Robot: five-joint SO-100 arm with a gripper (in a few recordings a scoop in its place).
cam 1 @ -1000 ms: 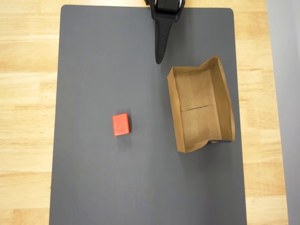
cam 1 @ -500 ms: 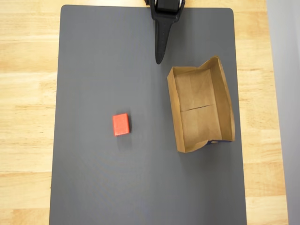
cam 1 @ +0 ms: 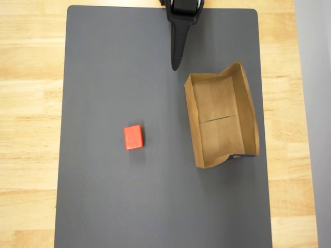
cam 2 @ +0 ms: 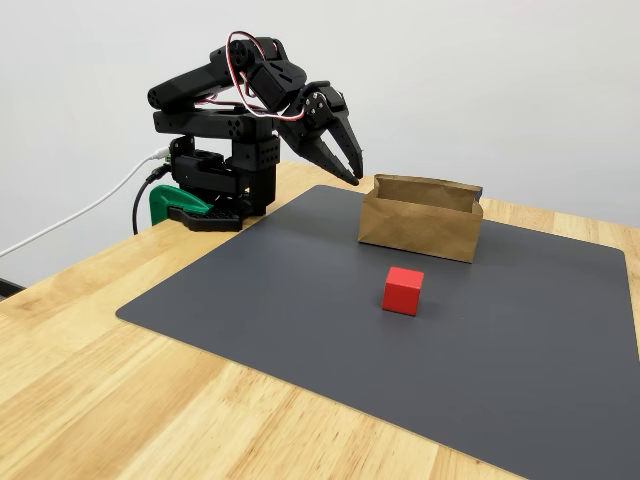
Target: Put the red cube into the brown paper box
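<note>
Plainly nothing is in hand yet: the gripper (cam 2: 347,168) hangs in the air above the far edge of the dark mat (cam 1: 103,206), its fingers (cam 1: 176,63) drawn together to a point and holding nothing, with the arm (cam 2: 230,130) folded back over its base at the far edge of the bench (cam 1: 31,103). The red cube (cam 1: 134,137) sits alone near the middle of the mat, well apart from the gripper, with open space all round it, which should leave room for the fingers to come down on either side. The brown paper box (cam 1: 221,121) lies lengthwise along the mat's right edge in the overhead view, open side up and empty, so the cube can be dropped in from above. Reaching for the cube looks like the step ahead.
</note>
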